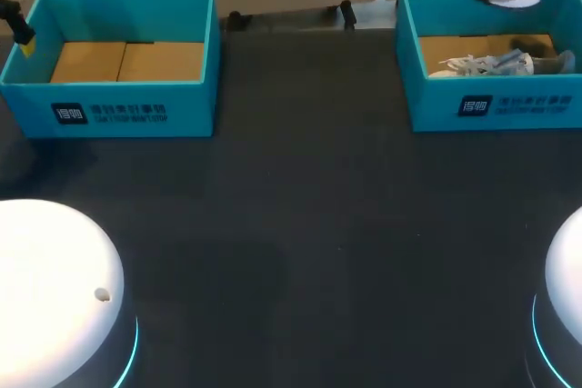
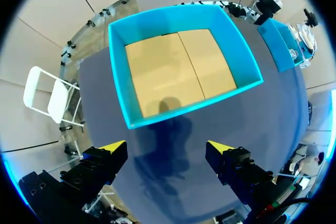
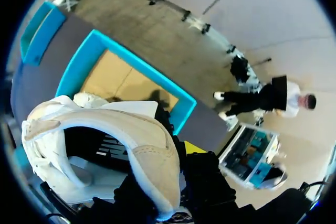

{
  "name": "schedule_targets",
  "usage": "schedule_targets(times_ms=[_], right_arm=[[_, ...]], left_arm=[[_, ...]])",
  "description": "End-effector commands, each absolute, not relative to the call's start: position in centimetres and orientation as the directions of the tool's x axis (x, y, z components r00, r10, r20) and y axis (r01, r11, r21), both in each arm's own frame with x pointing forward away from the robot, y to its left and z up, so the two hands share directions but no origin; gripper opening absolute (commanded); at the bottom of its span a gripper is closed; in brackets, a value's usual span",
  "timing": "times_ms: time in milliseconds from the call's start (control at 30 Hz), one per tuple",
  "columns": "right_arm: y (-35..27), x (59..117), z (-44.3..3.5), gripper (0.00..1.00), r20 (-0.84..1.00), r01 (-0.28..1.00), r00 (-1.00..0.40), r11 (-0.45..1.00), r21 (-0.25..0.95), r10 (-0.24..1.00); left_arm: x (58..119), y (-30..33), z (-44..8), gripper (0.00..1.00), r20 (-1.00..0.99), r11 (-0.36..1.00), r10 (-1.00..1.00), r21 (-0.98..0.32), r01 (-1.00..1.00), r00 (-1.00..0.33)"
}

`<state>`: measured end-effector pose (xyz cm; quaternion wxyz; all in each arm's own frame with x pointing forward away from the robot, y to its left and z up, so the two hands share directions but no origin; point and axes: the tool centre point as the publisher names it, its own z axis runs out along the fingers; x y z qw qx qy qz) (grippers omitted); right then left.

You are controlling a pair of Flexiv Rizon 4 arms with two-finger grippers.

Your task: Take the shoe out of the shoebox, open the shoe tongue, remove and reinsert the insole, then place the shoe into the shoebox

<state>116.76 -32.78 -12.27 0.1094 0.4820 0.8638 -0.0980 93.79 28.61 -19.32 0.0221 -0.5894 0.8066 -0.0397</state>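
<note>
Between the fingers of the right gripper (image 3: 186, 153) the shoe (image 3: 142, 140) sits clamped by its collar — raised above the shoebox (image 3: 142, 66) beneath, likely for tongue work. The left gripper (image 2: 165, 150) hangs spread, an empty shoebox (image 2: 119, 77) just ahead — seemingly on standby.

Dark matte table (image 1: 309, 224) spreads out in front of me. At its far edge, on my L, sits an open-topped teal box (image 1: 109, 106) w/ dark print on its near wall. Its floor is tan cardboard: 2 flaps meeting at a centre seam. Far R, inside the shoebox (image 1: 509, 106), a grey-white sneaker (image 1: 491, 64) lies on the cardboard floor near the front wall, laces showing. The 2 boxes stand well apart, w/ dark tabletop btwn them.
</note>
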Motion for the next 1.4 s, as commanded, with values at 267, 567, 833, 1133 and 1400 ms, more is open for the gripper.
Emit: schedule_targets(times_ms=[267, 567, 833, 1133, 1400], right_arm=[[-32.7, 117.7, -11.7, 0.00, -0.253, 0.943, -0.334, 0.323, -0.083, 0.908], [-33.2, 116.8, -13.6, 0.00, -0.264, 0.995, -0.102, 0.096, -0.035, 0.959], [-32.8, 115.7, -15.2, 0.00, -0.276, 0.999, 0.041, -0.037, 0.020, 0.960], [-32.8, 115.7, -15.2, 0.00, -0.276, 0.999, 0.041, -0.037, 0.020, 0.960], [-32.7, 115.4, -17.9, 0.00, -0.321, 0.996, 0.089, -0.078, 0.046, 0.943]], left_arm=[[93.7, 28.6, -19.3, 1.00, 0.009, 0.303, -0.952, -0.090, -0.949, -0.305], [93.7, 28.6, -19.3, 1.00, 0.009, 0.303, -0.952, -0.090, -0.949, -0.305], [93.7, 28.6, -19.3, 1.00, 0.009, 0.303, -0.952, -0.090, -0.949, -0.305], [93.7, 28.6, -19.3, 1.00, 0.009, 0.303, -0.952, -0.090, -0.949, -0.305], [93.7, 28.6, -19.3, 1.00, 0.009, 0.303, -0.952, -0.090, -0.949, -0.305]])
